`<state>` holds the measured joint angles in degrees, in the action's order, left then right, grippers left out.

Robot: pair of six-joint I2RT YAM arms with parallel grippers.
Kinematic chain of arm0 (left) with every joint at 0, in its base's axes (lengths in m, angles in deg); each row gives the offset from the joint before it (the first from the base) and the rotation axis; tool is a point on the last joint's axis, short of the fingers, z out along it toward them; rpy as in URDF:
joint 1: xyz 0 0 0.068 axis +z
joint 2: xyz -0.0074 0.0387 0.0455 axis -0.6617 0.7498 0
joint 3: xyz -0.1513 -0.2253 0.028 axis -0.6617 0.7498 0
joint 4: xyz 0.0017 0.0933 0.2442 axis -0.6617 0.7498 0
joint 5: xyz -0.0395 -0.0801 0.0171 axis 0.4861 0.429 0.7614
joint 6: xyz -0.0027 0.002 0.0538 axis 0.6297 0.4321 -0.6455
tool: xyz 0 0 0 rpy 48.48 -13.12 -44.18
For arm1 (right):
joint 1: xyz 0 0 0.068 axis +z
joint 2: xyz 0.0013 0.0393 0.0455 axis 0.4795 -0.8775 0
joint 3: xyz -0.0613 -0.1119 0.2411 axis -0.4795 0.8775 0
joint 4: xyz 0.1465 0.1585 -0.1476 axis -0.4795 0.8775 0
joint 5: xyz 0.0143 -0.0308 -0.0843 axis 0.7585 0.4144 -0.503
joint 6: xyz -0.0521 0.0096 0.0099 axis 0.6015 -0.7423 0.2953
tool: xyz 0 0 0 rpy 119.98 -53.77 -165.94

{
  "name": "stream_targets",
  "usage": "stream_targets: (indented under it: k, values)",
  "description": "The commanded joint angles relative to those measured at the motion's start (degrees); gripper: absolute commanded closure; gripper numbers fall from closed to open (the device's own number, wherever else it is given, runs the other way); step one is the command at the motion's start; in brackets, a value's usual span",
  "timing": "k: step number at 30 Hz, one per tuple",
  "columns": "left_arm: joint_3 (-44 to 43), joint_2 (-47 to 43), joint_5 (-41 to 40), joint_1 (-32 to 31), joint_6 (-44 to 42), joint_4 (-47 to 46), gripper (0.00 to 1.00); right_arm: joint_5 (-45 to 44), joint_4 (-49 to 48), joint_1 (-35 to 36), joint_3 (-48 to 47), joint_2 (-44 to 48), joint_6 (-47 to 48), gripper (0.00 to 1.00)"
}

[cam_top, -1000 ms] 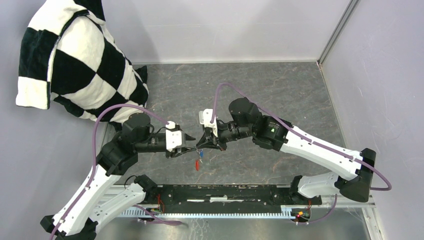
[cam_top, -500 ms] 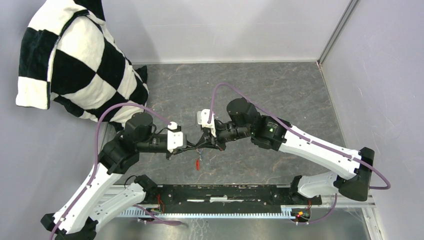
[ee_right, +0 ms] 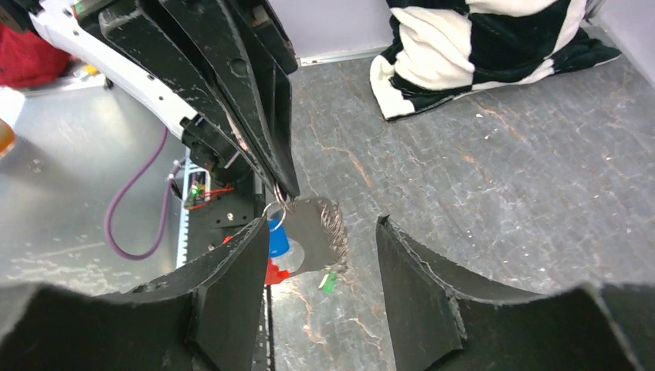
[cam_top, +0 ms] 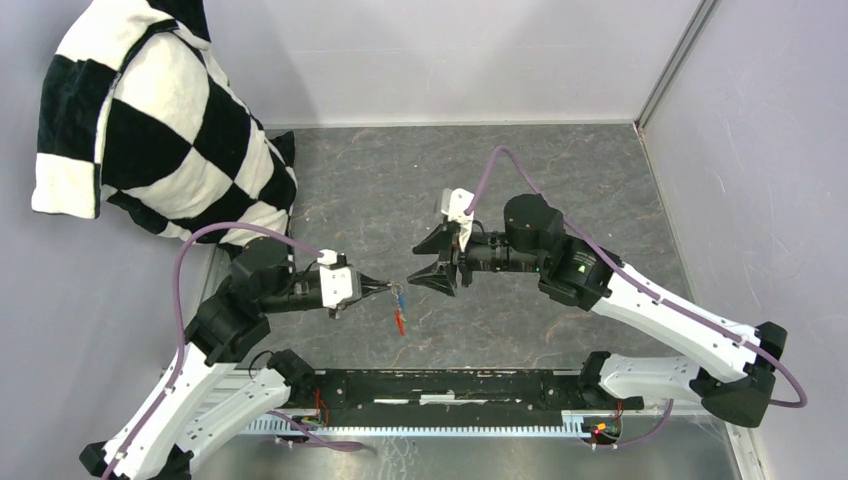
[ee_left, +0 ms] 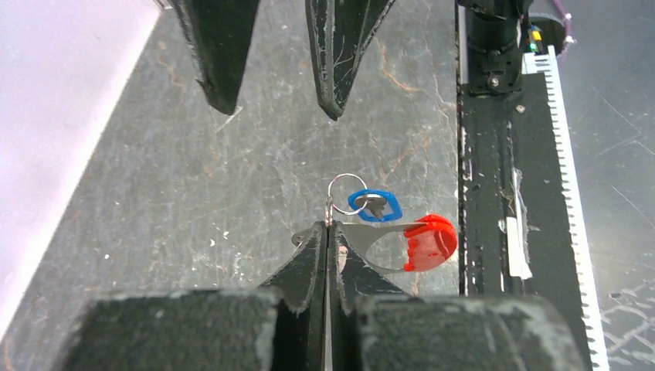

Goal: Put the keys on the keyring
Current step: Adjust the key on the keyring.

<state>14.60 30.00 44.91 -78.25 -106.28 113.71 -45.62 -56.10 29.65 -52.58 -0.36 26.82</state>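
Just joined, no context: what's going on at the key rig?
The left gripper is shut on the keyring. The blue key and the red tag hang from it. The right gripper is open and empty, facing it across a small gap. A green key shows by the strap; whether it's on the ring is unclear.

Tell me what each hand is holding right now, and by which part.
Left hand: shut on the keyring, pinching its thin metal ring at the fingertips; blue key and red tag dangle beside. Right hand: open, holding nothing.
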Motion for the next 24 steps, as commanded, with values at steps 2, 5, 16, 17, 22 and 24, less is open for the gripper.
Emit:
stream_targets:
  k: [2,5,16,17,22,24]
  values:
    - [1.5,-1.9,-1.5,0.1,3.4,-9.0,0.98,3.8,-10.7,-1.4,7.1,2.6,-12.8,0.41]
    - [1.3,-1.5,-2.2,0.1,3.5,-9.3,0.98,5.0,-15.4,-1.5,9.3,3.3,-16.3,0.42]
    - [2.2,-1.8,-3.4,0.1,3.5,-10.5,0.98,7.0,-26.1,-1.5,13.3,1.4,-25.2,0.48]
    - [2.2,-1.8,-3.4,0.1,3.5,-10.6,0.98,7.0,-26.6,-1.5,13.4,1.0,-25.5,0.5]
    - [2.2,-1.9,-3.6,0.1,3.4,-10.8,0.98,6.7,-27.0,-1.4,13.7,-0.3,-25.9,0.73]
    - [2.3,-2.1,-3.7,0.1,3.4,-10.8,0.98,5.8,-26.2,-1.6,13.5,-0.2,-25.5,0.84]
